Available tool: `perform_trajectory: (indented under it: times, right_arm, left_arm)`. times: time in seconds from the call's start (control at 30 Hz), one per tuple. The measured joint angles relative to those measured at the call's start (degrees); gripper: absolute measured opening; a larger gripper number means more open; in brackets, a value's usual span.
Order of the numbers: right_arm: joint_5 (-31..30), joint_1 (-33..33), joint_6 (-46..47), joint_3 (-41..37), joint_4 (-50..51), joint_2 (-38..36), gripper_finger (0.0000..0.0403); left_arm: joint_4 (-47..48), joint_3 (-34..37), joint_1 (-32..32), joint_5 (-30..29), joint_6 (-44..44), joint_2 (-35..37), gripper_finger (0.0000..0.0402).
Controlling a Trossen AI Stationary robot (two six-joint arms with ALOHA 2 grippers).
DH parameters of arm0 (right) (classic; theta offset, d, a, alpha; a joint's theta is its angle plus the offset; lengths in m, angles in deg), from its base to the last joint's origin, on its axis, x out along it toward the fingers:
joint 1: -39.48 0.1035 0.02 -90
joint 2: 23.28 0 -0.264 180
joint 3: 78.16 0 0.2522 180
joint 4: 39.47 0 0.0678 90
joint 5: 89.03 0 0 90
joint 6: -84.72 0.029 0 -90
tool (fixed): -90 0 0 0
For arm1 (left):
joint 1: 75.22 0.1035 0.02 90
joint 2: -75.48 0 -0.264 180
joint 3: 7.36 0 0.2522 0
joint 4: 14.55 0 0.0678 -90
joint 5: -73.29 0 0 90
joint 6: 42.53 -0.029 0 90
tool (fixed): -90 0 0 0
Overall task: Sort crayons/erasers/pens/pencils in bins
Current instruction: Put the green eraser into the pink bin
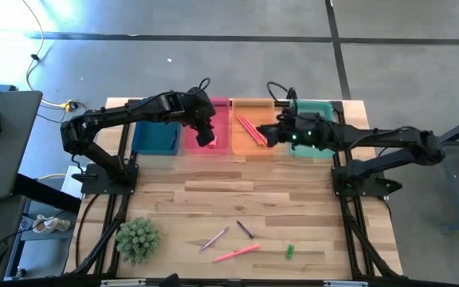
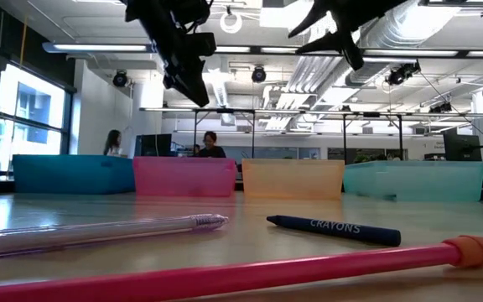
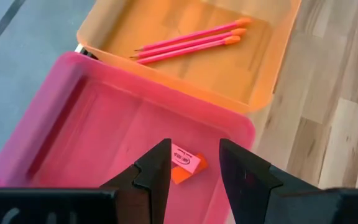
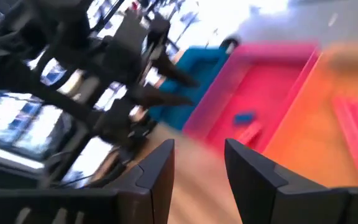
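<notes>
**Erasers in the pink bin, both grippers empty above the row**

Straight to the pink bin (image 3: 104, 124): an orange-red eraser (image 3: 187, 167) with a pink label lies on its floor near the corner by the table's planks. The right wrist view adds a blue eraser (image 4: 245, 117) and a red blur beside it on the same pink floor, too smeared to name more closely.

Next door, touching wall to wall, the orange bin (image 3: 253, 74) holds three pink pencils (image 3: 191, 42) lying side by side, orange tips together. The blue bin (image 1: 154, 137) sits at the left end of the row and the teal bin (image 1: 315, 112) at the right end; what lies in those two cannot be told.

The left gripper (image 3: 193, 171) hangs over the pink bin, fingers spread with nothing between them, the eraser below the gap. The right gripper (image 4: 199, 163) hovers over the orange bin's edge, pointed toward the pink one, fingers likewise apart and empty.

Out on the near table: a clear pen (image 2: 99, 231), a blue crayon (image 2: 334, 228), a pink pencil (image 2: 225, 273) with an orange eraser tip, and a green piece (image 1: 289, 251). A spiky green plant (image 1: 138, 239) stands by the left corner.
</notes>
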Motion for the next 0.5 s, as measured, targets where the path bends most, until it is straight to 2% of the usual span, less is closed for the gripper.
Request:
perform_trajectory:
  times: [0.2,0.37,0.5]
  right_arm:
    - [-0.13,8.93,21.17,0.00,5.85,0.00,0.0133]
    - [-5.48,17.25,36.49,0.00,13.08,0.02,0.0133]
    - [-6.97,22.81,46.40,0.00,16.31,0.02,0.0133]
  left_arm:
    - [-0.15,0.00,0.02,0.00,-0.02,-0.02,0.0122]
    - [-0.18,0.00,0.02,0.02,-0.02,-0.02,0.0122]
    - [-0.22,0.00,0.02,0.02,-0.02,-0.02,0.0122]
